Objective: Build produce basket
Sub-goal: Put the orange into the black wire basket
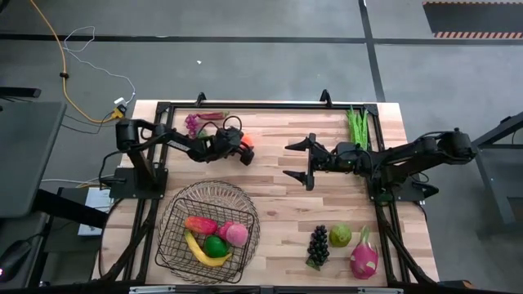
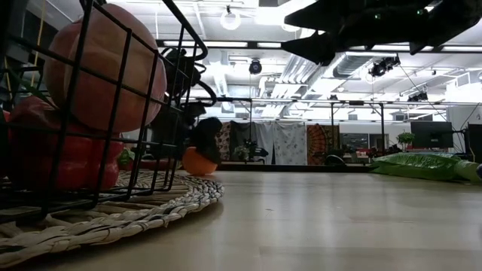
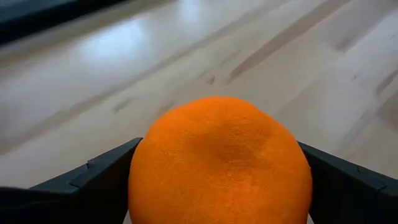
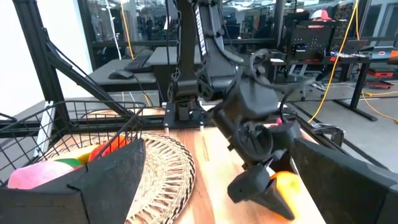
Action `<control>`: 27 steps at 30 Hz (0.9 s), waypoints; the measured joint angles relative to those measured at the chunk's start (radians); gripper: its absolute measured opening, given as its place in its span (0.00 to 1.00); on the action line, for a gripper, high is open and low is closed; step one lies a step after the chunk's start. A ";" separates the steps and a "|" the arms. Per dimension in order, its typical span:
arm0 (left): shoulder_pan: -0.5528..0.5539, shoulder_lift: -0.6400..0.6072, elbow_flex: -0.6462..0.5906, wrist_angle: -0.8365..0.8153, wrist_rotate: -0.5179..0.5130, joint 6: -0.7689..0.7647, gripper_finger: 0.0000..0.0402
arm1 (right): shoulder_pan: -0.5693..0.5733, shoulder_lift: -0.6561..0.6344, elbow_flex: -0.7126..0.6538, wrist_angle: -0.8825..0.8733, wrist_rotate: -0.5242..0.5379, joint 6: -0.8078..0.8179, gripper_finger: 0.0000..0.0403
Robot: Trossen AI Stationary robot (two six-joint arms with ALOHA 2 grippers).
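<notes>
Pale wooden planks form the table (image 1: 278, 163), with a large open workshop beyond it. Near the table's front left corner sits the basket (image 1: 170, 219), a rectangular dark wire one on a woven mat (image 2: 151, 205), holding a banana (image 1: 204, 253), a lime (image 1: 215, 245), a mango (image 1: 200, 224) and a pink peach (image 1: 236, 233). Behind the basket, the left gripper (image 1: 243, 149) is at the table surface with its dark fingers (image 3: 93, 180) set against both sides of the orange (image 3: 219, 163). Right of the basket, over the middle of the table, the right gripper (image 1: 301, 162) hangs with its jaws spread wide and nothing between them. Dark grapes (image 1: 318, 244), a pear (image 1: 341, 235) and a dragon fruit (image 1: 364, 254) lie far right of the basket; green beans (image 1: 357, 126) lie at the far right edge
</notes>
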 joint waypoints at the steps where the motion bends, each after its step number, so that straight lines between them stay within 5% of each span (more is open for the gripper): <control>1: 0.000 -0.013 0.001 -0.005 0.001 0.001 0.89 | 0.000 0.000 0.000 -0.004 0.000 0.000 0.98; 10: -0.062 -0.319 -0.021 -0.172 -0.008 0.055 0.82 | 0.000 0.000 0.000 -0.025 0.000 0.000 0.98; 20: -0.347 -0.868 -0.182 -0.019 0.076 0.265 0.82 | 0.000 0.000 0.000 -0.025 0.000 0.000 0.98; 27: -0.506 -1.084 -0.269 0.022 0.080 0.374 0.82 | 0.000 0.000 0.000 -0.011 0.000 0.000 0.98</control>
